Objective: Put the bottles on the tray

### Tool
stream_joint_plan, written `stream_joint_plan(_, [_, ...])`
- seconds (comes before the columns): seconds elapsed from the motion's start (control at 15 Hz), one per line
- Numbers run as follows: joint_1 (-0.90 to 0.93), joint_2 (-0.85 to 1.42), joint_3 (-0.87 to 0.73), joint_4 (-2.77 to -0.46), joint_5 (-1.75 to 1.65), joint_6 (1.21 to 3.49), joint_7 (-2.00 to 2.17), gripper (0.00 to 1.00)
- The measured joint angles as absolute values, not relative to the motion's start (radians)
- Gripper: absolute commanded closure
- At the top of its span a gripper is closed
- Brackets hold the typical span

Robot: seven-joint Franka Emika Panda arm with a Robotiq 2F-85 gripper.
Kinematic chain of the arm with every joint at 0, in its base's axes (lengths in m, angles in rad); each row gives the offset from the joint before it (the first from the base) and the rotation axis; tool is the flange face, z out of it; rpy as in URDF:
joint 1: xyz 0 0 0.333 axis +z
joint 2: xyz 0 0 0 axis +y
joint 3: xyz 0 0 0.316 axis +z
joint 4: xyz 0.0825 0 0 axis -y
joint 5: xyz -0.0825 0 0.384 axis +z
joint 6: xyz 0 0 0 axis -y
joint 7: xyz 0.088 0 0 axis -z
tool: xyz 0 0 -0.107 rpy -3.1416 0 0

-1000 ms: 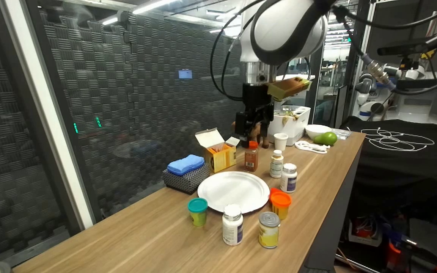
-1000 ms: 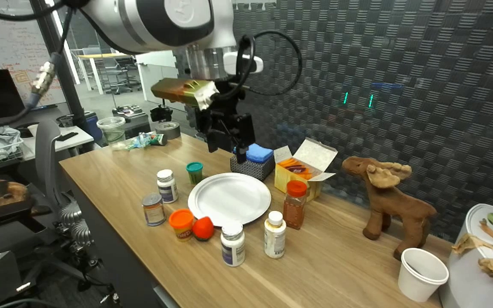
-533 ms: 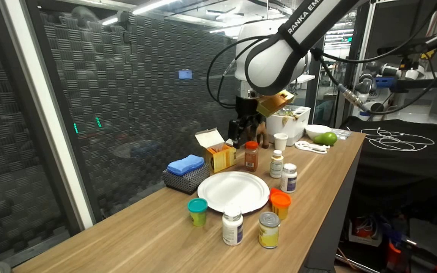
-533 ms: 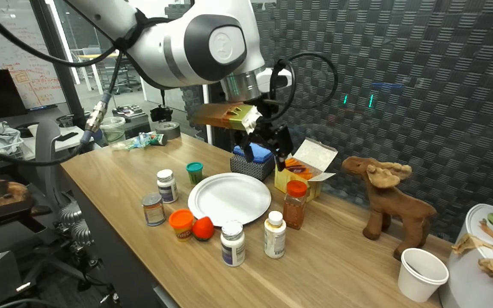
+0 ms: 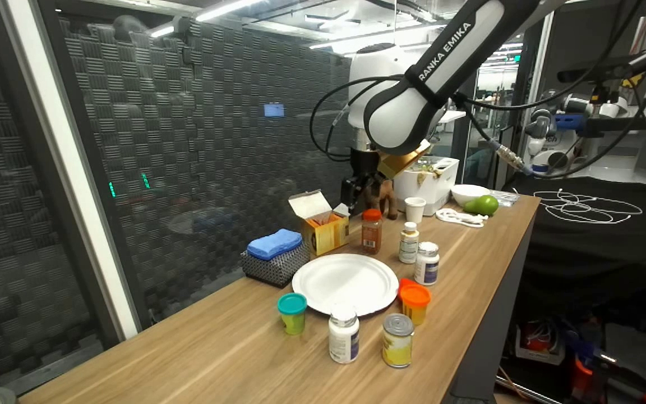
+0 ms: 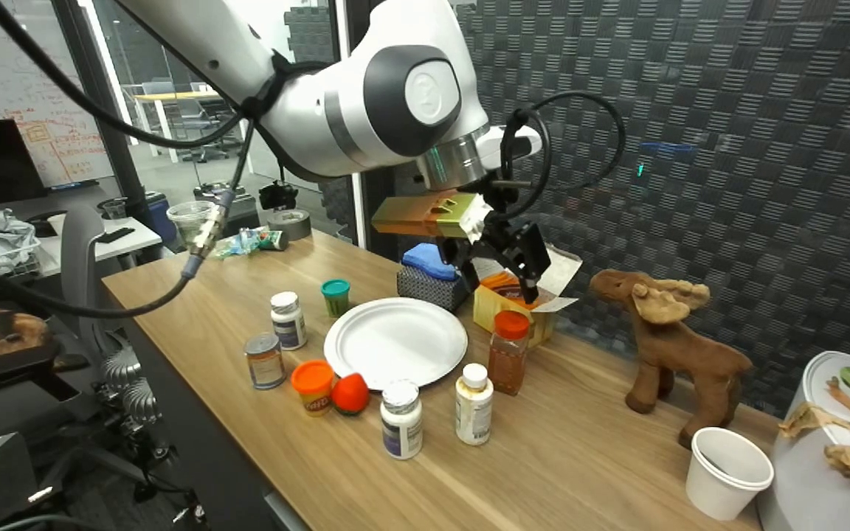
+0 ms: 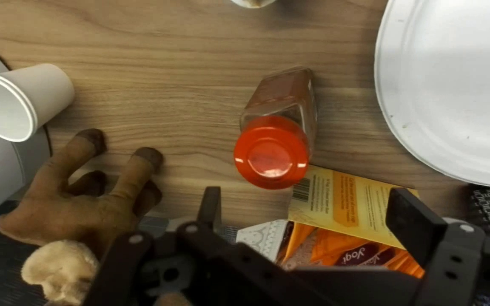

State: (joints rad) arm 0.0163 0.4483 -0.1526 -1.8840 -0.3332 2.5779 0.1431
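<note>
The black gripper point(image 6: 502, 286), jaws spread wide, hangs near an open yellow Yogi box point(image 5: 330, 232). Lower than the gripper, just beside that box, a red-capped spice bottle point(image 6: 508, 357) stands upright. Farther from the gripper are a round white plate point(image 6: 395, 343), two white-capped pill bottles point(image 6: 474, 409) and, past the plate, a third pill bottle point(image 6: 289, 324).

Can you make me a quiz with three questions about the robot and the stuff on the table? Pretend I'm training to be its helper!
1. True or false: the gripper is open.
2. What colour is the cap of the spice bottle standing beside the white plate: (a) white, (b) teal or (c) orange-red?
3. What kind of animal is the plush toy on the wooden table?

Key: 1. True. 2. c. 3. A moose.
</note>
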Motion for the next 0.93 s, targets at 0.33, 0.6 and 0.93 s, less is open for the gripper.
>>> stream_joint_plan(0.33, [0.008, 0.483, -0.165, -1.867, -0.328, 2.546, 0.144, 0.00])
stream_joint_plan(0.6, [0.001, 0.507, -0.164, -1.856, -0.295, 2.516, 0.144, 0.00])
stream_joint_plan(0.93, [-0.010, 0.530, -0.157, -1.810, -0.226, 2.514, 0.144, 0.42])
